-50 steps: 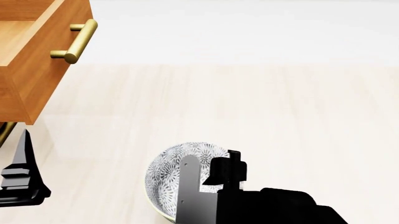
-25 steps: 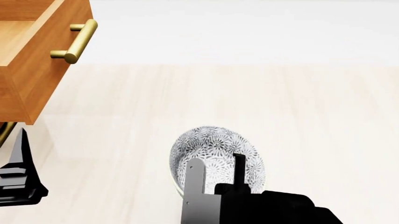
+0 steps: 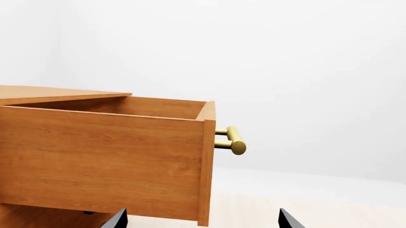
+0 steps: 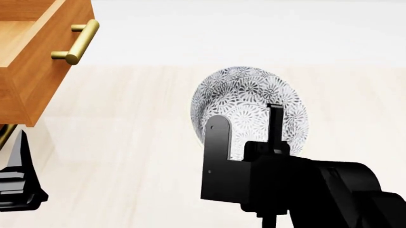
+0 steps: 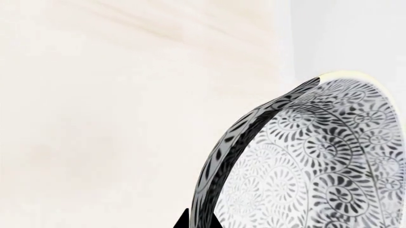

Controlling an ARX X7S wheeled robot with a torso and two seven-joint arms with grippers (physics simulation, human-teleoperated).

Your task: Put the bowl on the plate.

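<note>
The bowl, grey-and-white floral with a pale rim, hangs tilted above the pale wooden floor. My right gripper is shut on its wall, one finger on each side. The right wrist view shows the bowl close up, its rim pinched between the two dark fingertips of the right gripper. My left gripper stays low at the left, and the left wrist view shows the left gripper open, its tips wide apart with nothing between them. The plate is out of view.
An open wooden drawer with a brass handle juts out at the upper left, just above the left gripper. The same drawer and its handle fill the left wrist view. Pale floor stretches ahead and to the right.
The right gripper has carried the bowl up off the floor and farther forward and right, and the bowl has tipped more upright. The left arm has barely moved.
</note>
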